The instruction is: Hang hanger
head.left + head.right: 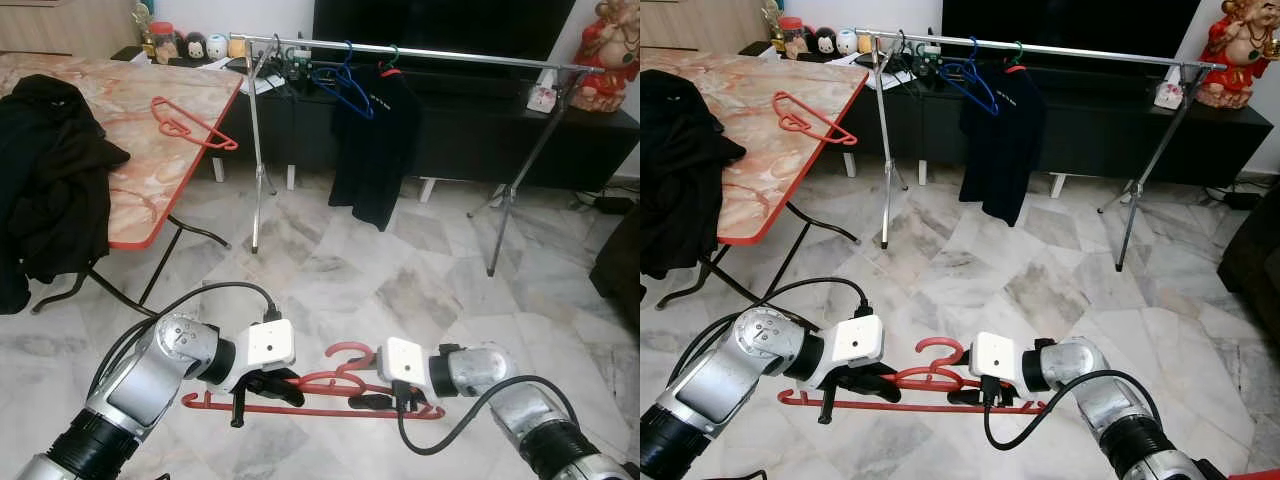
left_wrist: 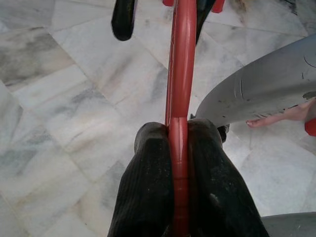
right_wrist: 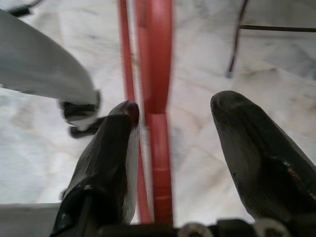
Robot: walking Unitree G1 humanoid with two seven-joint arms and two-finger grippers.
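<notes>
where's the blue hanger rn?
Blue hanger hangs on the rack rail across the room, just left of the black shirt and right of the table.

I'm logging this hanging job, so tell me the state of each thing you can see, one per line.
Red hanger: held level above the floor.
Left gripper: shut on its bar.
Right gripper: open, fingers either side of the hanger.
Clothes rail: standing, carrying a black shirt and a blue hanger.
Second red hanger: flat on the table.

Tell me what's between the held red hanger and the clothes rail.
Only bare marble floor separates the red hanger from the clothes rail, seen in both eye views.
</notes>
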